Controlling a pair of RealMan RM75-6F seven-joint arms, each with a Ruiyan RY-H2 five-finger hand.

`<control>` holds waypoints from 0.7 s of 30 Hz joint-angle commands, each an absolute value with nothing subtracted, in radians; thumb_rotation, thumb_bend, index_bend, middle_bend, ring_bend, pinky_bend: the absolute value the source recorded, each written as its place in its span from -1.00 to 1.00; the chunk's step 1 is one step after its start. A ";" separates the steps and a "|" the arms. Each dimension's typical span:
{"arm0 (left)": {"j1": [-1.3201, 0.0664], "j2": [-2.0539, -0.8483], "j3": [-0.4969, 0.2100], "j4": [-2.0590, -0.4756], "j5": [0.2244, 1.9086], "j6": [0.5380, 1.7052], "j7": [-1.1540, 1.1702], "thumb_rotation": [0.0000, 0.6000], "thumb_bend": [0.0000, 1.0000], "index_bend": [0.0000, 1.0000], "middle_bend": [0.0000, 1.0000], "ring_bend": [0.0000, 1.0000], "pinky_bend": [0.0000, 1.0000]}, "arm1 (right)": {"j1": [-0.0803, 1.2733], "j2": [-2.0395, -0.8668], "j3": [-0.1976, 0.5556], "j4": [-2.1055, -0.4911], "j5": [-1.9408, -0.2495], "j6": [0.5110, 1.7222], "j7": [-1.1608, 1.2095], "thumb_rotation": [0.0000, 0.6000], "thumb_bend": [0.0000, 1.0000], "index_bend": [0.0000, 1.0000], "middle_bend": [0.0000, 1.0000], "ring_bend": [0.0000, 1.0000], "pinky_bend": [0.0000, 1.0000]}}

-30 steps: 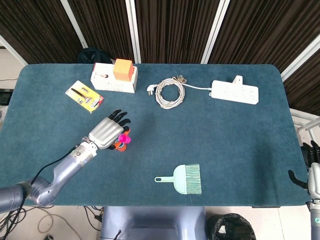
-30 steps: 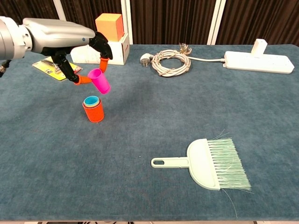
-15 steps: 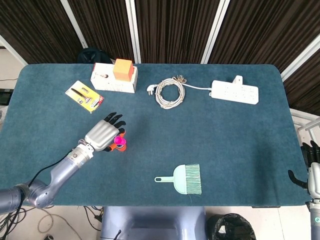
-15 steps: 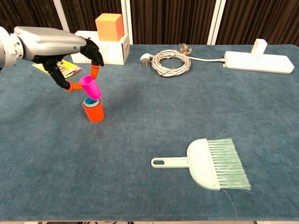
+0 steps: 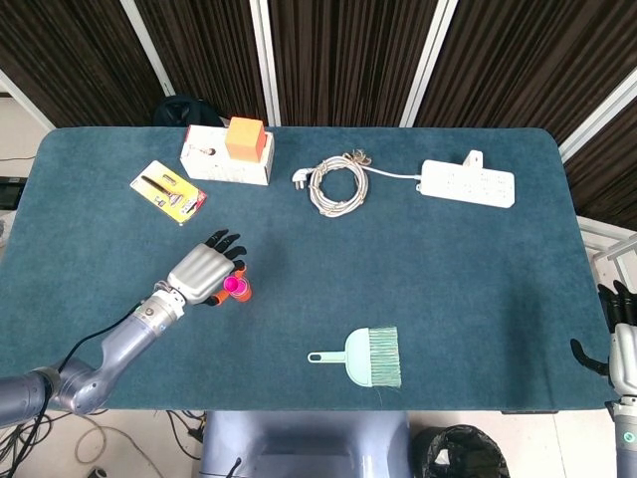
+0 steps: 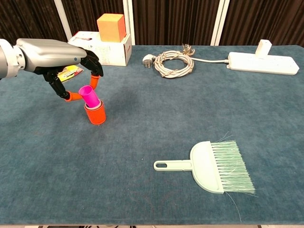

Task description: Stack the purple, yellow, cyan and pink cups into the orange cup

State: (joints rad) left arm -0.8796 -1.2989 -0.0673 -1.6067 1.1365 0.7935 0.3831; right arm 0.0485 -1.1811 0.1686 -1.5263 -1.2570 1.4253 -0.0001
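The orange cup stands upright on the blue table left of centre, also seen in the head view. The pink cup sits partly inside it, leaning slightly left, its open mouth showing in the head view. My left hand hovers over the stack and pinches the pink cup between its thumb and a finger. Cups nested lower in the orange cup are hidden by the pink one. My right hand hangs off the table's right front corner, fingers apart, holding nothing.
A white box with an orange block and a yellow packet lie at the back left. A coiled cable and a power strip are at the back. A green dustpan brush lies at the front.
My left hand has moved left and down with the pink cup, bringing it from above and right of the stack into the orange cup. The cyan rim is now covered.
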 commanded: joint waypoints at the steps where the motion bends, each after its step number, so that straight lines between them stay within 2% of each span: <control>1: -0.883 -1.308 -0.067 -1.598 1.139 0.790 0.382 1.00 -0.33 -0.05 -0.61 -1.00 -1.00 | 0.049 -1.181 0.169 -1.526 -1.257 1.426 0.000 1.00 -0.33 -0.76 -0.91 -0.81 -0.90; 5: -0.884 -1.318 -0.061 -1.583 1.137 0.783 0.384 1.00 -0.33 -0.09 -0.62 -1.00 -1.00 | 0.049 -1.182 0.168 -1.524 -1.257 1.423 0.002 1.00 -0.33 -0.76 -0.91 -0.81 -0.90; 10: -0.884 -1.309 -0.045 -1.576 1.116 0.762 0.398 1.00 -0.38 -0.45 -0.66 -1.00 -1.00 | 0.050 -1.183 0.168 -1.522 -1.255 1.420 0.002 1.00 -0.33 -0.76 -0.91 -0.81 -0.90; 12: -0.885 -1.303 -0.040 -1.577 1.105 0.752 0.403 1.00 -0.39 -0.53 -0.67 -1.00 -1.00 | 0.050 -1.182 0.168 -1.522 -1.255 1.420 0.002 1.00 -0.33 -0.76 -0.91 -0.81 -0.90; 18: -0.887 -1.280 -0.048 -1.605 1.083 0.761 0.412 1.00 -0.39 -0.59 -0.69 -1.00 -1.00 | 0.049 -1.182 0.167 -1.526 -1.257 1.422 -0.001 1.00 -0.33 -0.76 -0.91 -0.81 -0.90; 21: -0.867 -1.259 -0.066 -1.644 1.096 0.820 0.397 1.00 -0.39 -0.60 -0.69 -1.00 -1.00 | 0.049 -1.181 0.168 -1.529 -1.259 1.425 0.001 1.00 -0.33 -0.76 -0.91 -0.81 -0.90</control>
State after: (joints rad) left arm -0.8817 -1.2739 -0.0531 -1.6182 1.0874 0.7831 0.4078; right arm 0.0488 -1.1810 0.1677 -1.5278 -1.2579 1.4247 -0.0004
